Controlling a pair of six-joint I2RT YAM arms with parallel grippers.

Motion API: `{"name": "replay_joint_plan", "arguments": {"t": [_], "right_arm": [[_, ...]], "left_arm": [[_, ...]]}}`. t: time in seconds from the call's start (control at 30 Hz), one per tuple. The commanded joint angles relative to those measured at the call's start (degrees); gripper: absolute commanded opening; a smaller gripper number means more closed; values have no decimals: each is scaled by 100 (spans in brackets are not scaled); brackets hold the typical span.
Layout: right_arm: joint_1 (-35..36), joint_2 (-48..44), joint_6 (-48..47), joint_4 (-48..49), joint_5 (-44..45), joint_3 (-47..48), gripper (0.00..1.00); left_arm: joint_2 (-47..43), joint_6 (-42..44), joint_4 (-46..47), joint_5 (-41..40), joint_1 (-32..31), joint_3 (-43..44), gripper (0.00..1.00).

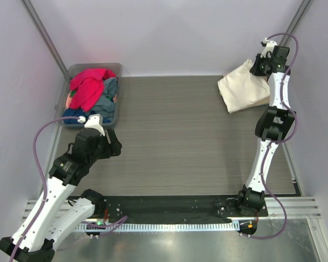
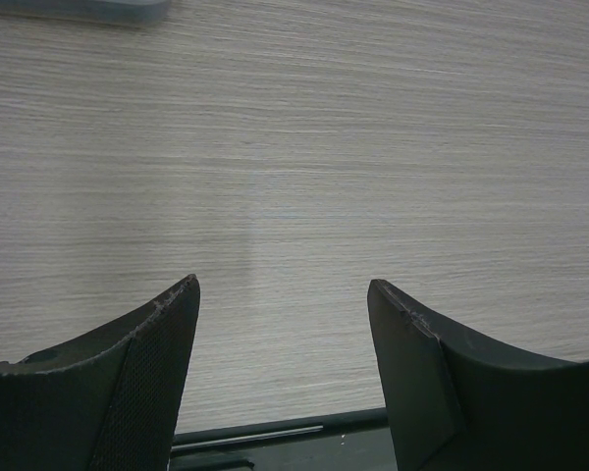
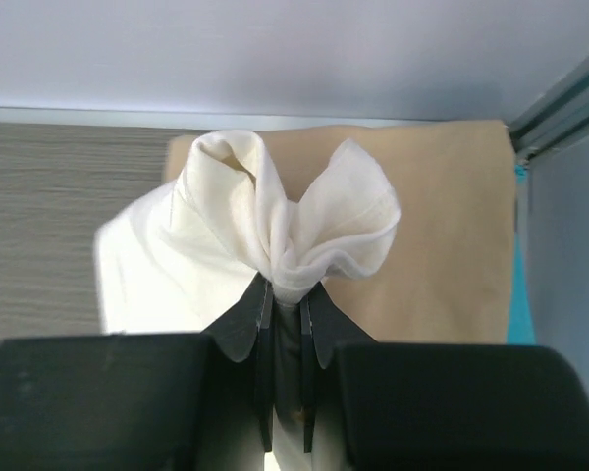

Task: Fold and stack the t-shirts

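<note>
You see the tan shirt [image 3: 452,226] half hidden behind the cream shirt [image 3: 226,226] your outstretched right gripper [image 3: 287,291] pinches; left gripper [image 2: 283,294] gapes wide.

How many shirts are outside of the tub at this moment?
2, both in the far right corner: the cream shirt, pinched by the right gripper, lies on the tan shirt. A teal edge beside them may be a third, mostly hidden.

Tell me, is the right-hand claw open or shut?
Shut: the right claw pinches a bunched fold of the cream-white shirt.
</note>
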Motion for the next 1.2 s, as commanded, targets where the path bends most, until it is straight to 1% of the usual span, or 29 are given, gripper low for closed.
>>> {"name": "replay_joint_plan", "arguments": {"t": [0.0, 0.07, 0.23, 0.37, 0.47, 0.6, 0.67, 0.8, 0.9, 0.97, 1.0, 1.03, 1.07, 1.1, 1.13, 1.17], "right_arm": [[-231, 362, -59, 1176, 138, 207, 1], [-319, 530, -33, 1423, 182, 189, 1], [-486, 952, 170, 2407, 200, 22, 1], [-530, 1137, 152, 2733, 165, 14, 1], [-583, 1260, 266, 3093, -63, -4, 1], [-583, 1357, 249, 3419, 287, -57, 1], [-583, 1313, 214, 3760, 524, -136, 1], [-609, 1146, 292, 4350, 718, -557, 1], [-600, 1338, 275, 4395, 832, -366, 1], [-600, 1409, 363, 4482, 1271, -391, 8], [-600, 1375, 380, 4526, 1385, -556, 22], [-600, 1348, 415, 4570, 1647, -654, 37], [-600, 1313, 442, 4588, 1789, -733, 56], [-600, 1261, 451, 4623, 2078, -890, 79], [-609, 1182, 512, 4641, 2498, -918, 84], [-627, 1120, 556, 4624, 2703, -953, 89]], "left_arm": [[0, 91, 185, 59, -10, -23, 70], [9, 91, 185, 68, -10, -23, 70], [96, 91, 185, 51, -10, -23, 70], [158, 100, 185, 59, -1, -14, 70], [185, 100, 185, 42, -10, -14, 70], [229, 100, 185, 33, -1, -14, 70], [255, 100, 176, 24, -10, -14, 70], [264, 100, 176, 7, -10, -5, 70], [281, 100, 167, 7, -1, -5, 70], [264, 100, 167, 15, -10, -5, 70], [255, 100, 167, 7, -10, -5, 70], [255, 91, 158, 15, -1, 3, 70], [229, 100, 158, 7, -10, 3, 70], [211, 100, 167, 24, -1, -5, 70], [194, 100, 167, 33, -1, -5, 70], [167, 100, 176, 42, -1, -5, 70]]}}
